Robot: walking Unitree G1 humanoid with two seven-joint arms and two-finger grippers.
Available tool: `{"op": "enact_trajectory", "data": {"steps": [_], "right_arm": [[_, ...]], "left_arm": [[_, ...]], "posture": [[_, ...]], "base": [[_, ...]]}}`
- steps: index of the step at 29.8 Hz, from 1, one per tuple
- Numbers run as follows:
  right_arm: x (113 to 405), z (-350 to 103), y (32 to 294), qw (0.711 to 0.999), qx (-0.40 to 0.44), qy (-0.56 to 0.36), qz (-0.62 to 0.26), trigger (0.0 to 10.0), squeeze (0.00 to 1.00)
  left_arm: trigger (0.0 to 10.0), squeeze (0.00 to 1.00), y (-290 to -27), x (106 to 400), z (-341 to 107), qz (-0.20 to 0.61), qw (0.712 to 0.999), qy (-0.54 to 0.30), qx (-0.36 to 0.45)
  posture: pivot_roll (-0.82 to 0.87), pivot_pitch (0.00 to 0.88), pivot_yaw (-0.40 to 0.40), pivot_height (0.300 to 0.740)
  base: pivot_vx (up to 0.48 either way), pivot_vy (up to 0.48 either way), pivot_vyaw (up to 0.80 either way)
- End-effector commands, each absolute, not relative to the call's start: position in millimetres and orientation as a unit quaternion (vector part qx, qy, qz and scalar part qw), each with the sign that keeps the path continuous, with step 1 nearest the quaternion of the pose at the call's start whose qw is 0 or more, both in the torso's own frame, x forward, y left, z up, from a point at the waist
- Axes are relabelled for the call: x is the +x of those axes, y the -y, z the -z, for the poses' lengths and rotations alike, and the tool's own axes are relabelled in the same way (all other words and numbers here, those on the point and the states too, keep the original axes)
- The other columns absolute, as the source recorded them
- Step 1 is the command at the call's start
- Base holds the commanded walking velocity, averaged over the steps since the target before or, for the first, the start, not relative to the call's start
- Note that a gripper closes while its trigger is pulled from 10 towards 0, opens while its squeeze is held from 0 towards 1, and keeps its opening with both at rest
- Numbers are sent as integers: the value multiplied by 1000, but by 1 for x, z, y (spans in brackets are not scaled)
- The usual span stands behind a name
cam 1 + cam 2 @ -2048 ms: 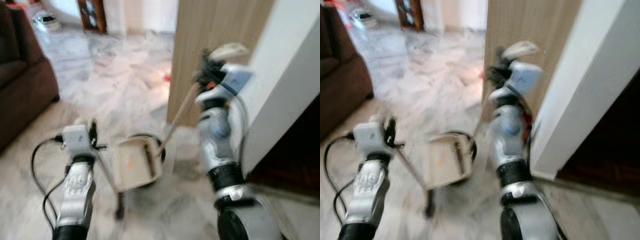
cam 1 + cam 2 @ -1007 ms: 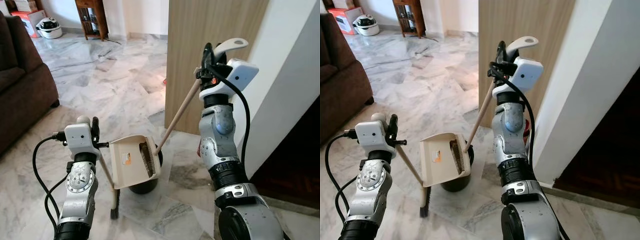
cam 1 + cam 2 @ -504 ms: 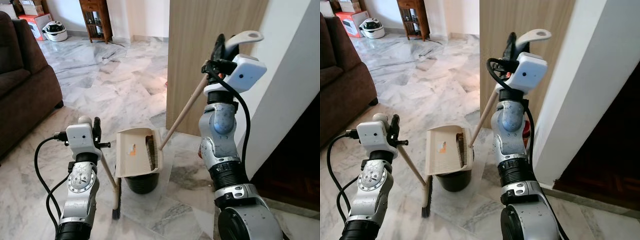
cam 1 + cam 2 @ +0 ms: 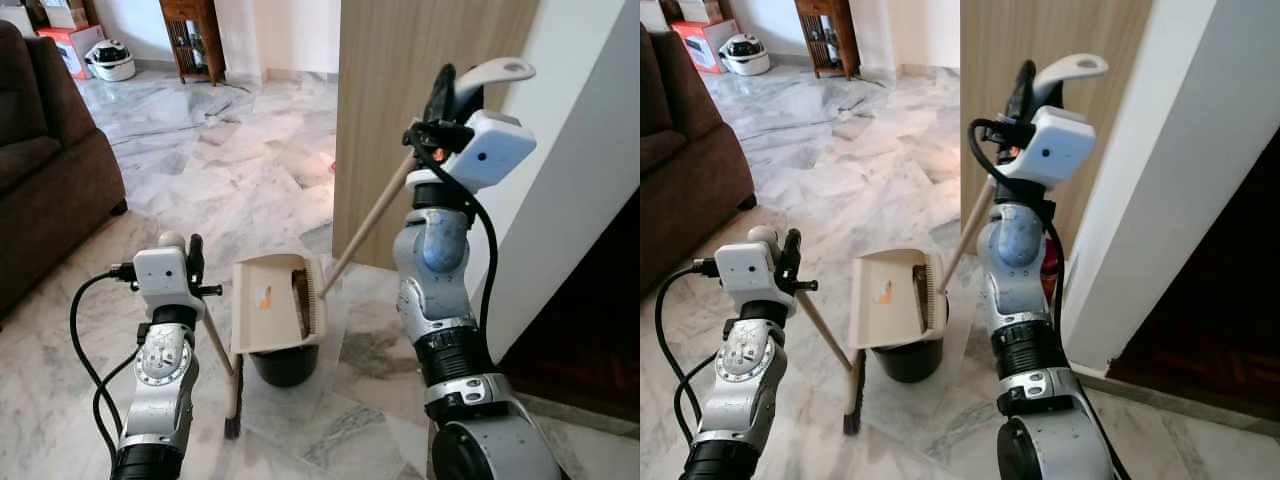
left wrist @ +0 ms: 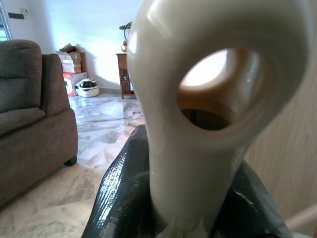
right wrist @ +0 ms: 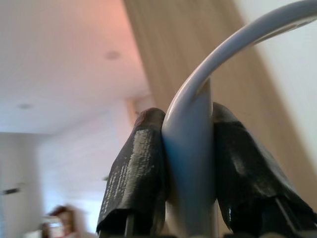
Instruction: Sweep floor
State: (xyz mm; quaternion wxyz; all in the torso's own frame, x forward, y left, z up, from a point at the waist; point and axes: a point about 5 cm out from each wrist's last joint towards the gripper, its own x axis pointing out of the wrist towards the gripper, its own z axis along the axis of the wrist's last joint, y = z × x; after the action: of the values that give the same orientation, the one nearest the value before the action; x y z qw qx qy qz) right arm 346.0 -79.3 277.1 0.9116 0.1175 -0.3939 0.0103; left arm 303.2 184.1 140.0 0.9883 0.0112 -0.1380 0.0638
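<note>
Beige dustpan (image 4: 272, 304), orange sticker unreadable, tipped over black bin (image 4: 283, 365).

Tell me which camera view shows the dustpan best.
The left eye view: the beige dustpan shows whole, tilted over the black bin, its long handle rising to the right gripper. The right eye view shows the same scene. The right wrist view shows just the handle's end between the black fingers.

No writing can be read on anything
</note>
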Motion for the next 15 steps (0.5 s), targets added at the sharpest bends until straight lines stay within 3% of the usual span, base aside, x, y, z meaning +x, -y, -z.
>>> {"op": "enact_trajectory", "data": {"steps": [1,15], "right_arm": [[333,-294,70,885,149,438,-40,10000,0],[335,-289,62,892,173,410,-79,10000,0]], "left_arm": [[10000,0,-180,303,-152,-50,984,170,2],[10000,0,-179,304,-151,-48,985,167,0]], "posture": [[103,11,35,740],[100,11,33,740]], "base": [[0,0,0],[0,0,0]]}}
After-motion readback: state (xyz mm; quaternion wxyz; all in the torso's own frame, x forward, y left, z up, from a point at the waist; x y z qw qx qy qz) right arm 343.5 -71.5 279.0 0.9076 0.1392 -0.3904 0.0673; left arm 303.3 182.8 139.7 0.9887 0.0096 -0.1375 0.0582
